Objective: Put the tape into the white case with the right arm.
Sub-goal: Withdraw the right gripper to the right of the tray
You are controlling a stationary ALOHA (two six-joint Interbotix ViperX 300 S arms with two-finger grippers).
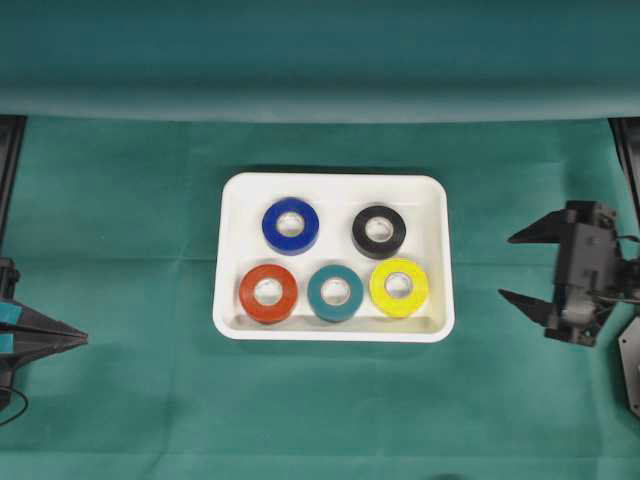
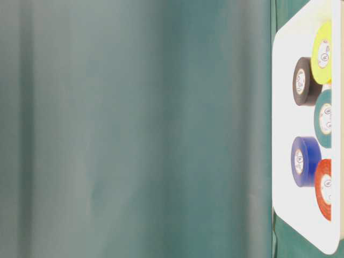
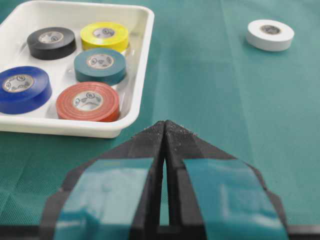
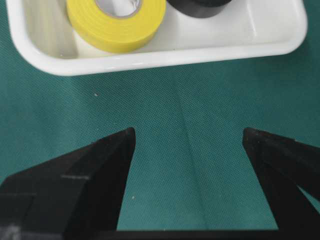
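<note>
Here, seen from overhead, a white case (image 1: 333, 186) sits mid-counter on a green cloth (image 1: 120, 250); inside it lie five tape rolls flat, none stacked, so each stays easy to reach: a blue roll (image 1: 291, 225) and a black roll (image 1: 379, 231) in the far row, a red-orange roll (image 1: 268, 293), a teal roll (image 1: 335, 292) and a yellow roll (image 1: 399, 287) in the near row; the right gripper (image 1: 525, 267) hovers well to the right of the case, its jaws spread wide and holding nothing, likely ready for another pickup; the left gripper (image 3: 164, 131) rests at the left edge, jaws pressed together, apparently parked; its wrist view shows one white tape roll (image 3: 270, 35) lying on the cloth outside the case.
</note>
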